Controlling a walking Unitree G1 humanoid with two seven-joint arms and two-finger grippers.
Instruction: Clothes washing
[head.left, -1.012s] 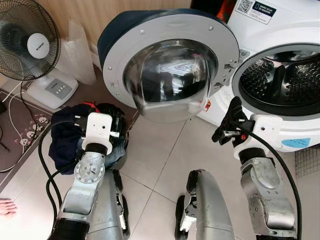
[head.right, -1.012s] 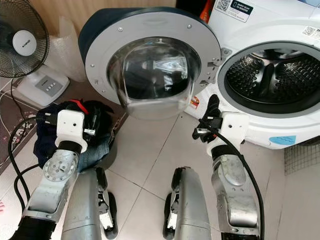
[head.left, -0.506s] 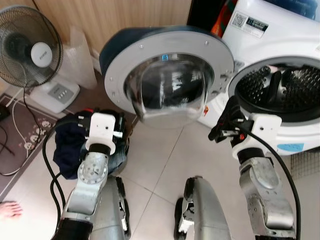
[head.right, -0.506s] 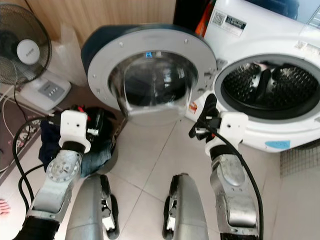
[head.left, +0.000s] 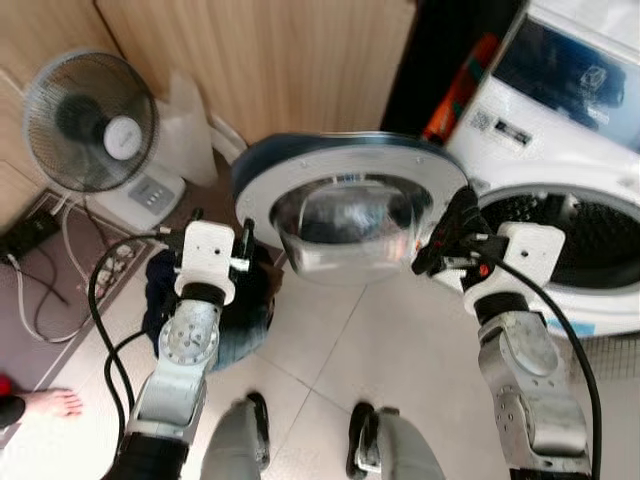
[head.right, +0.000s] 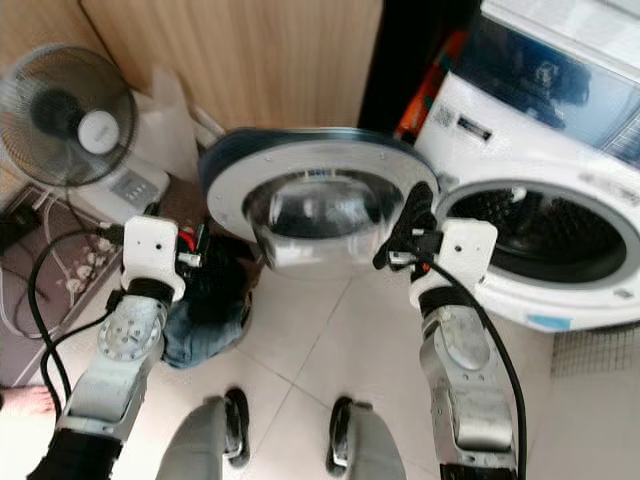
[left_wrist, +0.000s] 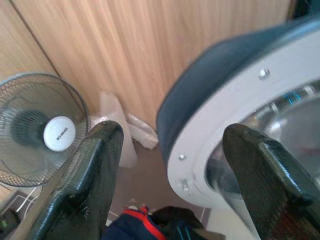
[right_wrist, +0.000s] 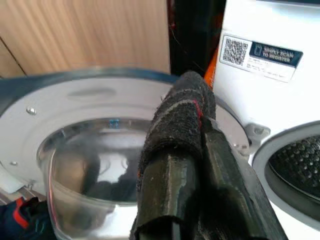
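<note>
A white washing machine (head.left: 560, 110) stands at the right with its round door (head.left: 300, 160) swung wide open and the drum (head.left: 590, 225) dark inside. My right gripper (right_wrist: 192, 87) is held up in front of the door's hinge side, shut on a black cloth (right_wrist: 172, 117) with a red thread that wraps its fingers. A pile of dark blue and denim clothes (head.right: 215, 295) lies on the tiled floor left of the door. My left gripper (left_wrist: 170, 132) hangs open above that pile, nothing between its fingers (left_wrist: 95, 160).
A standing fan (head.left: 90, 120) and a clear plastic bag (head.left: 190, 115) stand against the wooden wall at the left. Cables and a dark mat (head.left: 40, 290) lie beside them. A person's foot (head.left: 50, 405) shows at the lower left. My own feet (head.left: 365, 445) stand on pale tiles.
The whole view has risen and drawn back, so the door and machine sit lower and smaller. The right gripper now stands level with the door's edge, still shut on the cloth.
</note>
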